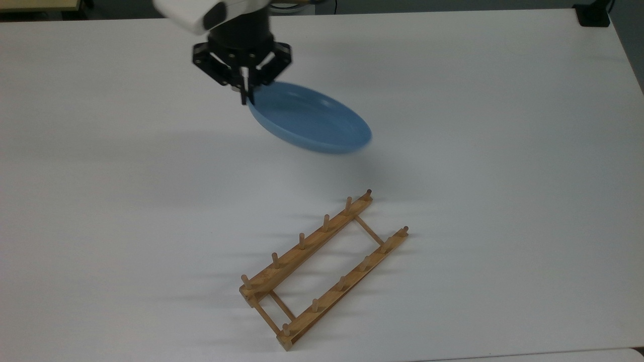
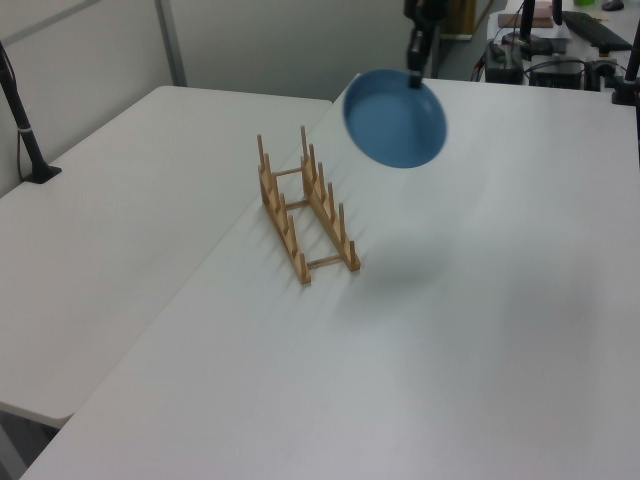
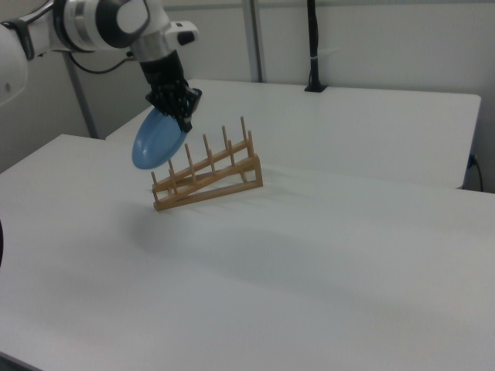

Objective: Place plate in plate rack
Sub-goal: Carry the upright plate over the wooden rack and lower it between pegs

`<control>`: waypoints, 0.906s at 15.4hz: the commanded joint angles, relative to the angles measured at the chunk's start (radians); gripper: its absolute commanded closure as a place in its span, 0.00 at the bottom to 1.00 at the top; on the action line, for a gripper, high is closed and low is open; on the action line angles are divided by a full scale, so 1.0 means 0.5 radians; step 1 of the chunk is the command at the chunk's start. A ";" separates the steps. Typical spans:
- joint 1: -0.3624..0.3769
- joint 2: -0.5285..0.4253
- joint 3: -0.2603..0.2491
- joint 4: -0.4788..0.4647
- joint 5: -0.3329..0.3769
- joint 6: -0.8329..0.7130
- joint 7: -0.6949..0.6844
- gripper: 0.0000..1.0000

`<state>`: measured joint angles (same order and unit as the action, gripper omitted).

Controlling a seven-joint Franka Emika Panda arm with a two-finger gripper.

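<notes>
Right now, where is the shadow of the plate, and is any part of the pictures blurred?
Top view: the plate is slightly smeared at its lower right rim. Left view: a soft shadow lies on the table right of the plate rack. Right view: the shadow is very faint.

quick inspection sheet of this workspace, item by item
surface: white table, bare around the job's things
plate: light blue, lifted off the table, tilted, held by its rim
plate rack: wooden, stands on the table, no plate in it
clutter: nothing seen on the table
gripper: shut on the plate's rim
cables: a black cable by the arm at the far edge
surroundings: a second white table alongside, black post on it
</notes>
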<state>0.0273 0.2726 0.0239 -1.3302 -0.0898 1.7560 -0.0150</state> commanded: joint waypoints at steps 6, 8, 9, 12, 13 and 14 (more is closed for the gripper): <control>0.335 0.062 -0.020 -0.073 -0.890 0.614 1.155 1.00; 0.356 0.114 -0.017 -0.082 -1.077 0.703 1.345 1.00; 0.369 0.145 -0.017 -0.085 -1.157 0.719 1.416 1.00; 0.384 0.203 -0.017 -0.085 -1.262 0.737 1.496 1.00; 0.387 0.215 -0.017 -0.085 -1.262 0.737 1.497 1.00; 0.393 0.243 -0.017 -0.085 -1.265 0.737 1.500 1.00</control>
<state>0.2089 0.3848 0.0250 -1.3577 -0.6968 2.1018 0.7040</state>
